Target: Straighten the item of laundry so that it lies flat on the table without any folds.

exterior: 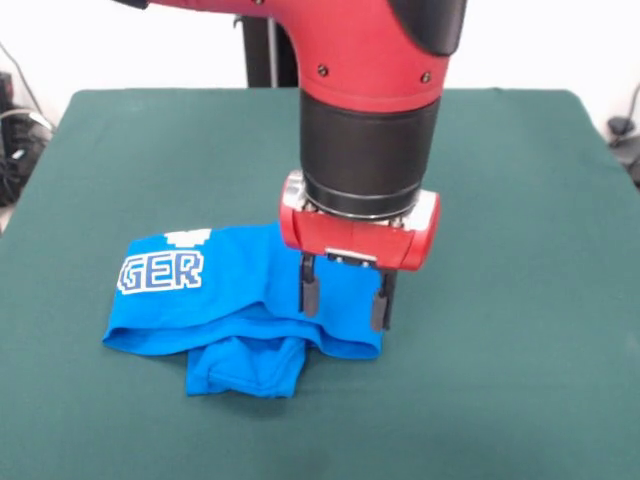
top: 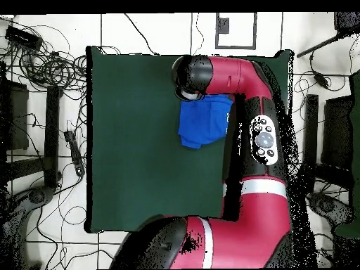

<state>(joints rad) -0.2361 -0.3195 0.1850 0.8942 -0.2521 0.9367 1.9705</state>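
Note:
The bright blue T-shirt (exterior: 235,300) lies crumpled and folded over on the dark green table (exterior: 500,300). Dark blue letters with white outlines, "GER", show at its left end, and a flap sticks out toward the table's front edge. My gripper (exterior: 346,300) hangs straight down over the shirt's right end. Its jaws are open, with both fingertips above the cloth and nothing held between them. In the overhead view the shirt (top: 204,121) shows as a blue patch beside the arm (top: 261,140), and the arm's wrist hides the gripper.
The robot's pedestal (exterior: 268,50) stands at the table's far side. Cables and equipment (top: 49,70) lie on the floor around the table (top: 140,140).

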